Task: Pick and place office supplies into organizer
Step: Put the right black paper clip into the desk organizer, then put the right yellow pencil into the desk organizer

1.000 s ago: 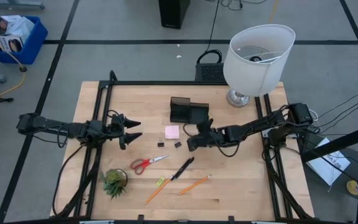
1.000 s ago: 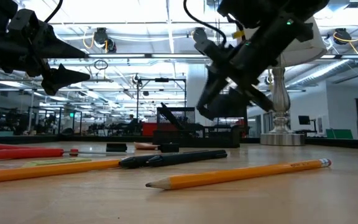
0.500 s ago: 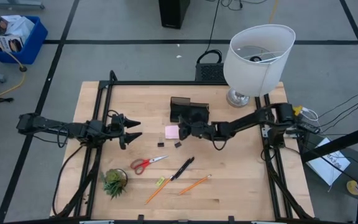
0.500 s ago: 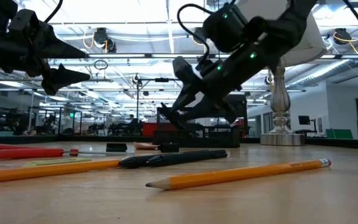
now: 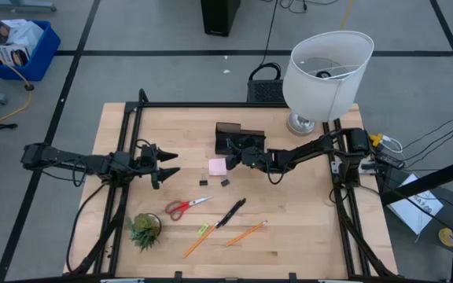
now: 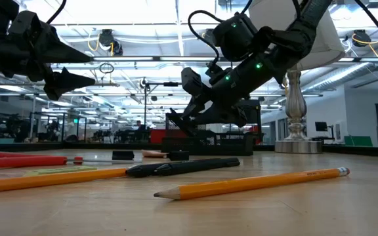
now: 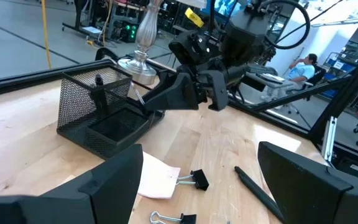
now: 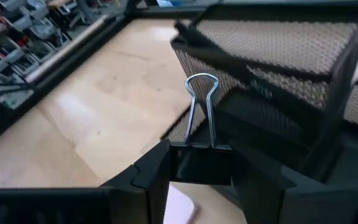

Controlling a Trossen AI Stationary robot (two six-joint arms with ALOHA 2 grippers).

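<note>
The black mesh organizer (image 5: 238, 138) stands on the far middle of the table. My right gripper (image 5: 231, 155) hangs at its near left corner, shut on a small black binder clip (image 8: 201, 164). The clip's silver wire loops (image 8: 202, 102) stick out ahead toward the mesh wall (image 8: 278, 46). The pink sticky pad (image 5: 217, 166), two clips (image 5: 204, 181), red-handled scissors (image 5: 187, 207), a black pen (image 5: 230, 212) and pencils (image 5: 246, 233) lie flat on the wood. My left gripper (image 5: 170, 163) hovers open at the table's left. My right gripper pinches the clip's black body (image 8: 197, 171) between its two fingers (image 8: 153, 169), one on each side. The fingers slant down from the table's right toward the organizer. The clip is lifted clear, with its wire loops pointing forward past the fingertips.
A white-shaded lamp (image 5: 326, 71) stands at the far right corner, close beside my right arm. A small green potted plant (image 5: 145, 229) sits near the front left. Black frame rails (image 5: 126, 181) run along both sides of the table.
My right gripper has carried the clip toward the table's far edge and a little left, up to the organizer, staying at about the same height and turning its fingers a little more level. Its grip has stayed shut on the clip.
</note>
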